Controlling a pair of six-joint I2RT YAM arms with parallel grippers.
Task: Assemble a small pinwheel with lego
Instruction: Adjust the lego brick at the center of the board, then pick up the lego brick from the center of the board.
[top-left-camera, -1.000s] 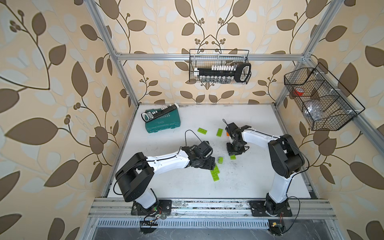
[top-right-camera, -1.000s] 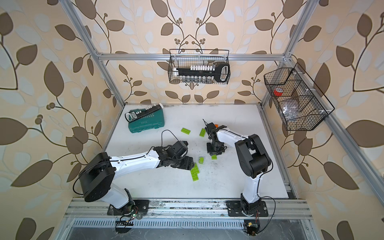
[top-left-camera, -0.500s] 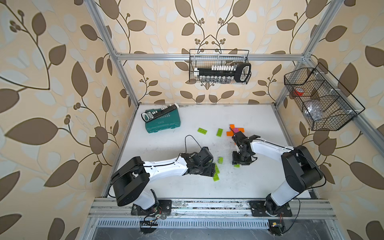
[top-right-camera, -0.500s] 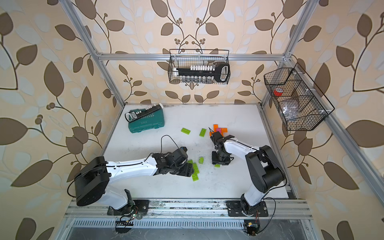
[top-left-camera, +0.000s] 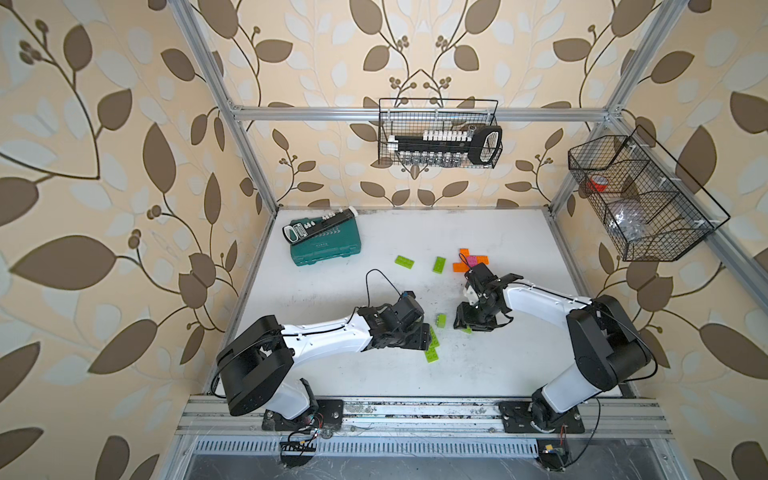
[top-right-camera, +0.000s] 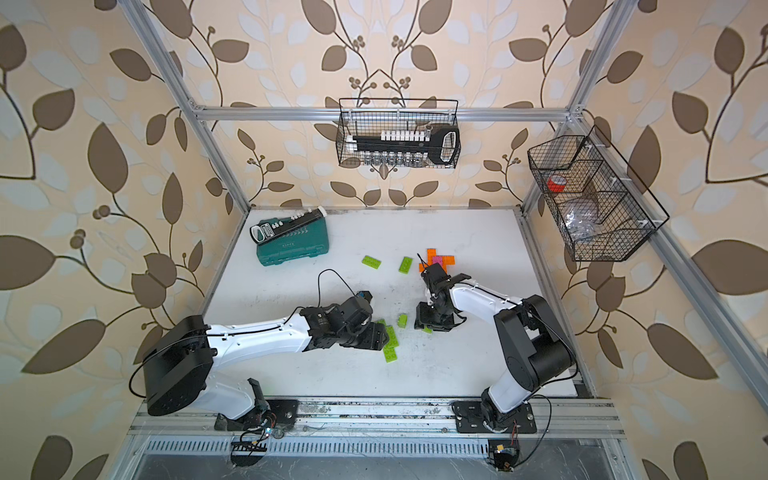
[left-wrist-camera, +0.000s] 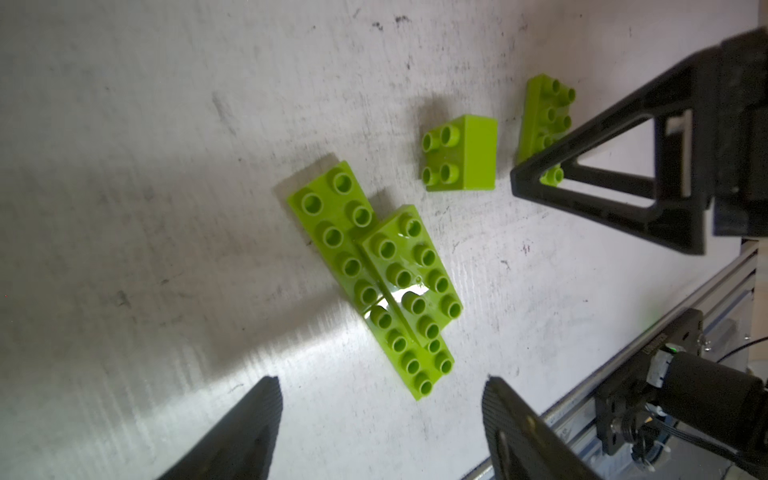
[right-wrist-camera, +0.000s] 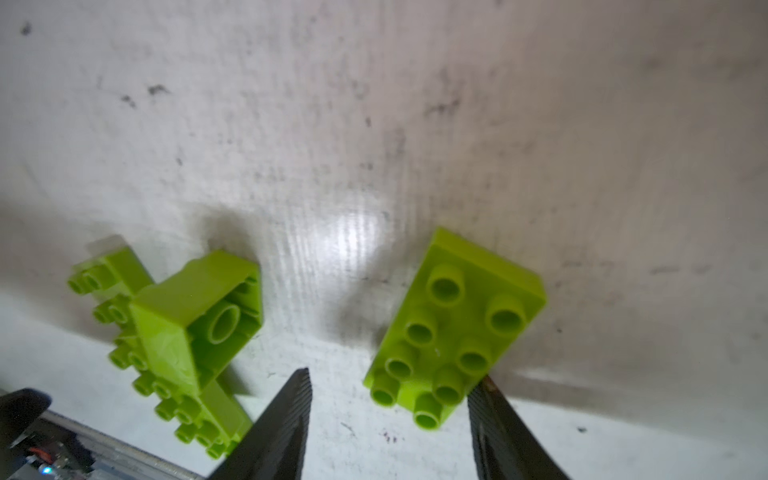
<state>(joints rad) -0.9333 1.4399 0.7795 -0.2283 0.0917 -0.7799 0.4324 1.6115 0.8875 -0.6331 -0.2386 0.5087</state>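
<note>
An orange-and-pink lego cross (top-left-camera: 469, 262) lies at the back right of the white table (top-left-camera: 519, 365). My left gripper (left-wrist-camera: 380, 384) is open and holds nothing. It hovers just short of overlapping lime green flat bricks (left-wrist-camera: 374, 270), which in a top view show beside the gripper (top-left-camera: 423, 337). A green 2x2 brick (left-wrist-camera: 461, 153) lies on its side between the arms. My right gripper (right-wrist-camera: 390, 382) is open over a green brick (right-wrist-camera: 453, 332). That brick's near end sits between the fingers, close against one fingertip (right-wrist-camera: 484, 388). Two loose green bricks (top-left-camera: 404, 262) (top-left-camera: 439, 264) lie farther back.
A teal tool case (top-left-camera: 326, 245) with a black tool on it sits at the back left. Wire baskets hang on the back wall (top-left-camera: 440, 137) and the right wall (top-left-camera: 640, 199). An aluminium rail (top-left-camera: 415, 409) runs along the table's front edge.
The right arm has come forward from the orange-and-pink cross, uncovering it, and its jaws have opened over the green brick. The left arm has barely moved, staying beside the flat green bricks.
</note>
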